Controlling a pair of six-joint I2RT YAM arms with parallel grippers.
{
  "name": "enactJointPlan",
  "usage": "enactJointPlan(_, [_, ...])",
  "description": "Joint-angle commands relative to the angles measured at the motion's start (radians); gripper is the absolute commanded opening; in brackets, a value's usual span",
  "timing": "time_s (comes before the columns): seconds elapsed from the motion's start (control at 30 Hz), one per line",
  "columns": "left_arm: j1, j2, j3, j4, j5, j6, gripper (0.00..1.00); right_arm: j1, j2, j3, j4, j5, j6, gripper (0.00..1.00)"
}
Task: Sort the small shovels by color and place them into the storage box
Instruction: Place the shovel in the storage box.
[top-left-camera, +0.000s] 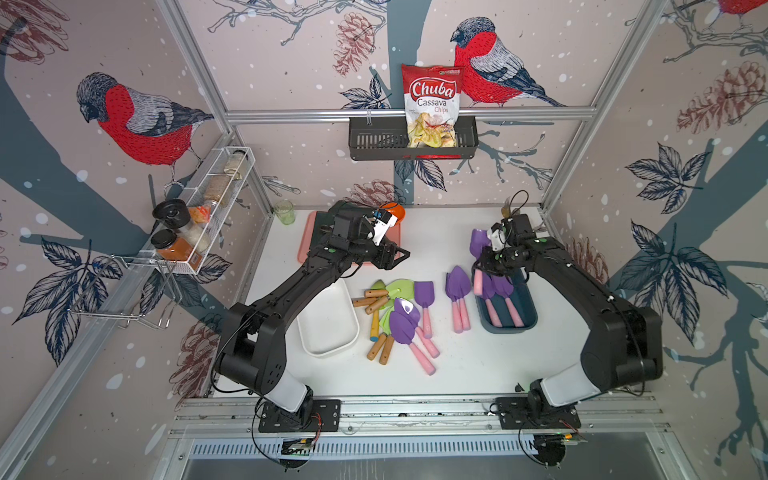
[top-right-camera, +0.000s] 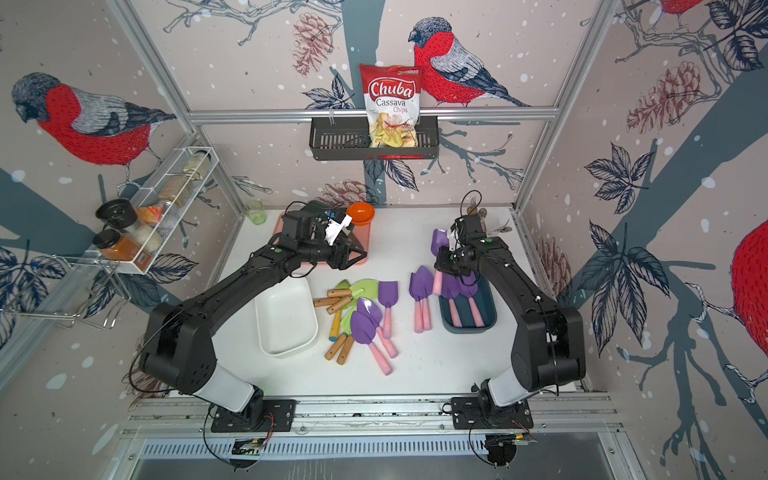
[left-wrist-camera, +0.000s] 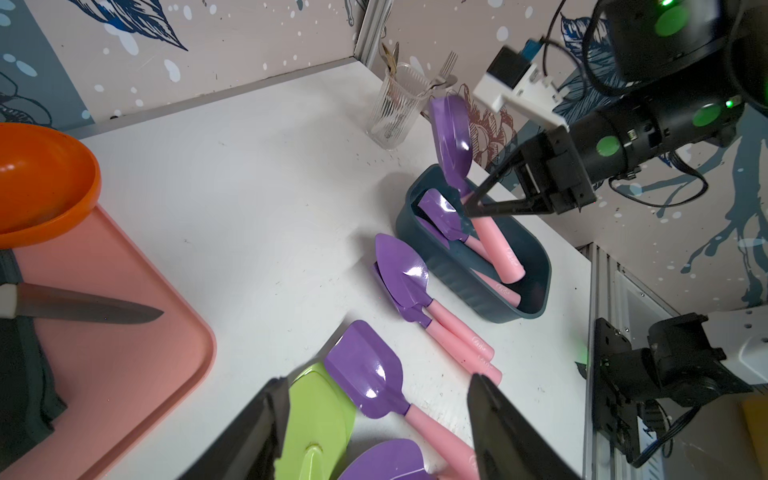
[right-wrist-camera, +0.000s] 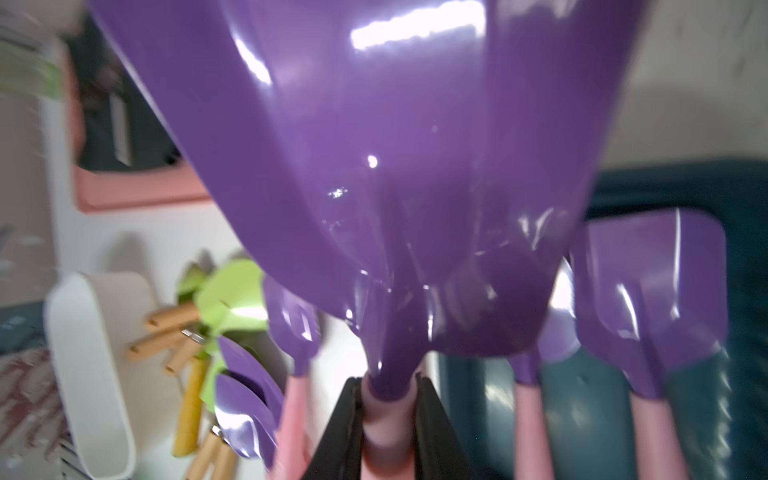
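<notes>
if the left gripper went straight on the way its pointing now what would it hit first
Likely the square-bladed purple shovel, framed between the fingers of the open left gripper in the left wrist view; a green shovel blade lies beside it. Depth is uncertain.

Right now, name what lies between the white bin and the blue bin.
Both top views show a mixed shovel pile, then a pair of purple shovels.

The right hand (top-right-camera: 444, 264) grips a purple shovel (top-right-camera: 439, 242) by its pink handle over the blue box (top-right-camera: 493, 319).
</notes>
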Motion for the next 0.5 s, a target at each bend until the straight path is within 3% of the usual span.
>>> enactJointPlan(0.0, [0.000, -0.010, -0.007, -0.015, -0.013, 0.039, 0.72, -0.033, 0.028, -0.013, -0.187, 0.069, -0.094, 0.10])
enactJointPlan(0.47, [0.000, -0.009, -0.016, -0.016, -0.016, 0.047, 0.72, -0.110, 0.137, 0.012, -0.178, 0.210, -0.164, 0.14])
